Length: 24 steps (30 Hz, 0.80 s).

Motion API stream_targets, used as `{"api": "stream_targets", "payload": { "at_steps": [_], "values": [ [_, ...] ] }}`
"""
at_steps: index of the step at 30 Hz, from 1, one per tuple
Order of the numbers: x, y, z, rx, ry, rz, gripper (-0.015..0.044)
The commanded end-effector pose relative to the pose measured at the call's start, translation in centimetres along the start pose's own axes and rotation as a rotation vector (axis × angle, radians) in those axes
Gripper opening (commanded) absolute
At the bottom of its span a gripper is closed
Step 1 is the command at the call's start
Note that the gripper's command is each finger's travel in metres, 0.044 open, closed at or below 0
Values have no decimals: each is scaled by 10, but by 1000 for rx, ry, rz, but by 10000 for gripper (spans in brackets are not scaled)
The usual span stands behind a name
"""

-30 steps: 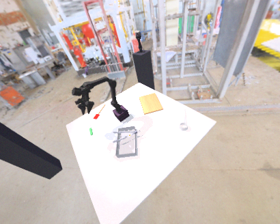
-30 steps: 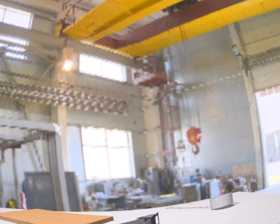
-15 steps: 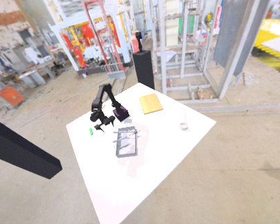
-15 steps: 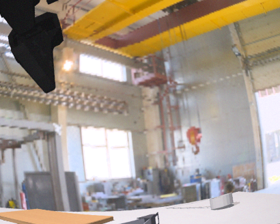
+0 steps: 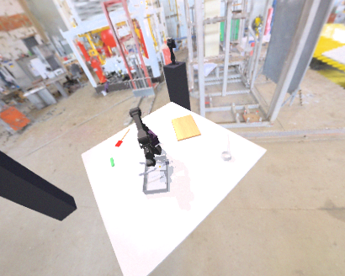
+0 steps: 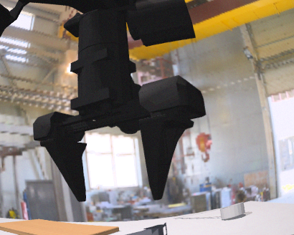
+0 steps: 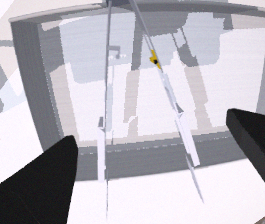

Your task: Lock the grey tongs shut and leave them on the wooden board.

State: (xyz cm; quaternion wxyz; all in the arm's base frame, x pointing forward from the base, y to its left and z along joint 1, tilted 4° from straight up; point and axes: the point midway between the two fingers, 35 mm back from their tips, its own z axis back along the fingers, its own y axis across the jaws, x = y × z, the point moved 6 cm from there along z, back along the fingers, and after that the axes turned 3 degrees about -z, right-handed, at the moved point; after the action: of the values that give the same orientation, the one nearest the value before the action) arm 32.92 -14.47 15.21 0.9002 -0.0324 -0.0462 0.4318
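The grey tongs (image 5: 148, 172) (image 7: 101, 155) lie open across the roasting tin (image 5: 156, 192) (image 6: 152, 231) (image 7: 30, 90). In the wrist view their two arms spread from the top edge down past the tin's lower wall, with a yellow piece on the right arm; the hinge is cut off at the top edge. My gripper (image 6: 120, 199) (image 7: 153, 129) is wide open and empty, pointing down above the tin. In the wrist view its fingers stand to either side of both tongs arms, not touching them. The wooden board (image 5: 186, 127) (image 6: 55, 227) lies flat with nothing on it.
A red-headed tool (image 5: 119, 143) and a small green object (image 5: 112, 161) lie on the white table at the left in the top view. A round metal vessel (image 5: 226, 156) (image 6: 232, 211) stands at the right. Dark pillars stand beyond the table.
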Motion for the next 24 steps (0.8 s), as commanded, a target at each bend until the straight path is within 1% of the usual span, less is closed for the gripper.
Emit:
{"api": "stream_targets", "payload": {
  "at_steps": [1,9,24],
  "values": [
    [0,1,-2,8,15,24,440],
    [0,2,-6,8,15,24,440],
    [0,0,-30,8,15,23,440]
  ]
}}
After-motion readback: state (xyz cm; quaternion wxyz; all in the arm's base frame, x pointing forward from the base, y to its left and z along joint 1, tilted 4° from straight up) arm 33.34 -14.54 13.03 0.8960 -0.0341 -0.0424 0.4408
